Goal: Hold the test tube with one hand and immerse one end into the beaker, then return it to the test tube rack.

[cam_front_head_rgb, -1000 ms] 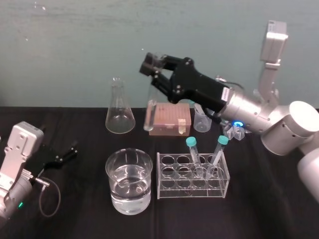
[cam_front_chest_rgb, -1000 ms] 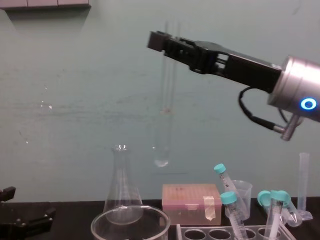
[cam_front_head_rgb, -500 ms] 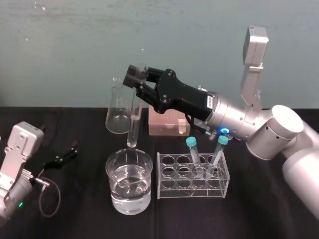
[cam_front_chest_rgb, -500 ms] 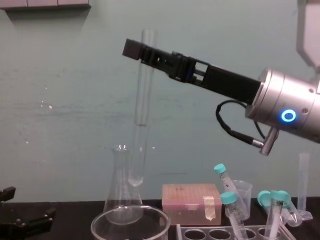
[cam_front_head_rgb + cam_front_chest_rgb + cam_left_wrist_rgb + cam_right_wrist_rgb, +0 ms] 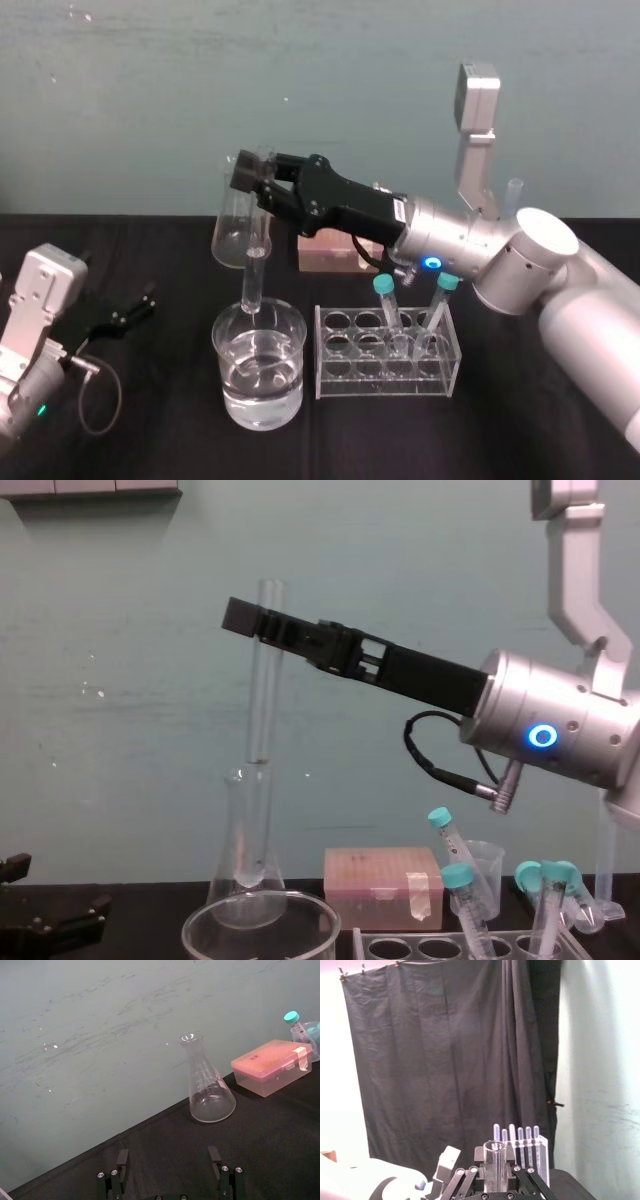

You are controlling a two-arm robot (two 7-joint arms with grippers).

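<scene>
Black table (image 5: 520, 440) under everything. Your right hand, a long black flat-jawed gripper (image 5: 247, 172) (image 5: 262, 620) (image 5: 495, 1172) on a silver wrist with a blue ring light, reaches in from 3 o'clock, high over the table, with its jaws clamped on the upper part of the tube. Your left gripper (image 5: 148, 300) (image 5: 167, 1160) sits parked on the table at 9 o'clock of the beaker, fingers apart and holding nothing.

Pale translucent plastic test tube rack (image 5: 345, 372) (image 5: 400, 946) is just beside the beaker at 3 o'clock and holds two teal-capped tubes (image 5: 386, 305). Wide clear glass beaker (image 5: 228, 365) (image 5: 200, 935) is part full of clear liquid. Conical clear glass flask (image 5: 232, 235) (image 5: 240, 905) (image 5: 210, 1095) is at its 12 o'clock, and a pink box (image 5: 330, 258) (image 5: 380, 885) (image 5: 270, 1065) at 1 o'clock.

Long slim clear glass test tube (image 5: 255, 255) (image 5: 262, 710): long axis near vertical with a slight lean, open end at 12 o'clock, rounded end at 6. The chest view puts the lower end just above the beaker's rim, over its mouth and clear of the liquid.
</scene>
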